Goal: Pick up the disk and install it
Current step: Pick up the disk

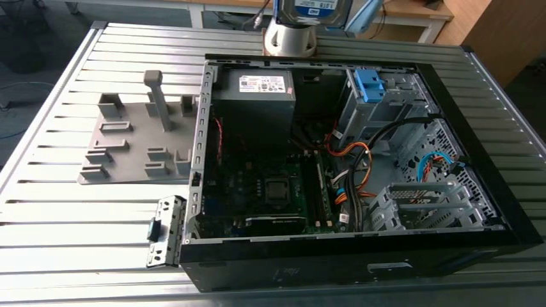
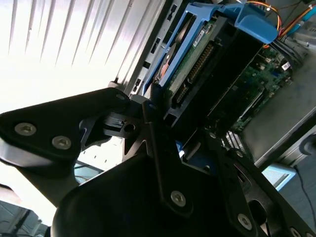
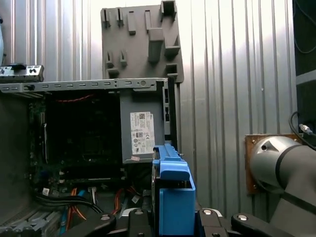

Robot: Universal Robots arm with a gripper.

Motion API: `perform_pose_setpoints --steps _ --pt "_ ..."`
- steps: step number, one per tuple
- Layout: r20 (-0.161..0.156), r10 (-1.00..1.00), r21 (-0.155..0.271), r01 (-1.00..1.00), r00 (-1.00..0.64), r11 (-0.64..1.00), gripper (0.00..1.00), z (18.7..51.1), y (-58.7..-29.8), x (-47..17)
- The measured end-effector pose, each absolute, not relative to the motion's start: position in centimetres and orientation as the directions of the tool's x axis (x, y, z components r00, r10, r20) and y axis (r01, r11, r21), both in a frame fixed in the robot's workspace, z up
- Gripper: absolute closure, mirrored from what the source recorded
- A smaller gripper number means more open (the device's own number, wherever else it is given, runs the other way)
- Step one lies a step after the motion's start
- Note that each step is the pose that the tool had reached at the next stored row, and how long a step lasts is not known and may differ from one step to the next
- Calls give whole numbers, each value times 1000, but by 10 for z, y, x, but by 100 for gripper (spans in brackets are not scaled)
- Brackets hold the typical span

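Gripper (image 2: 175, 123) clamped on disk (image 1: 312, 9), held at exterior view's 12 o'clock above computer case (image 1: 298, 272), likely to clear its wall.

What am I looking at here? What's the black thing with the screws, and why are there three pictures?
This is a robot arm working on an open computer. One picture comes from a camera standing off the arm: it shows the computer case lying open on a ribbed metal table, with a grey holder plate beside it. The other two come from cameras riding on the arm's wrist, so they see its claw close up. The black parts with screws are that claw. It is shut on the disk, a flat drive in a blue bracket, held in the air near the case and not yet put inside.
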State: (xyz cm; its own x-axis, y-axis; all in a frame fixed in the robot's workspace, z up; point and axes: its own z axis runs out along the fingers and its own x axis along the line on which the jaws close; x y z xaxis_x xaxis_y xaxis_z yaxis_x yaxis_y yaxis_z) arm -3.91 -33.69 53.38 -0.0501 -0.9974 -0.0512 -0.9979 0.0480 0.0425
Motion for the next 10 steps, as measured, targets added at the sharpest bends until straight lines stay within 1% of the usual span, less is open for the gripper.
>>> perform_pose_setpoints --steps 3,10 --pt "-52 -995 43 -996 -82 80 64 529 -338 -39" --pt "-52 -995 43 -995 -89 87 64 516 -344 -34"
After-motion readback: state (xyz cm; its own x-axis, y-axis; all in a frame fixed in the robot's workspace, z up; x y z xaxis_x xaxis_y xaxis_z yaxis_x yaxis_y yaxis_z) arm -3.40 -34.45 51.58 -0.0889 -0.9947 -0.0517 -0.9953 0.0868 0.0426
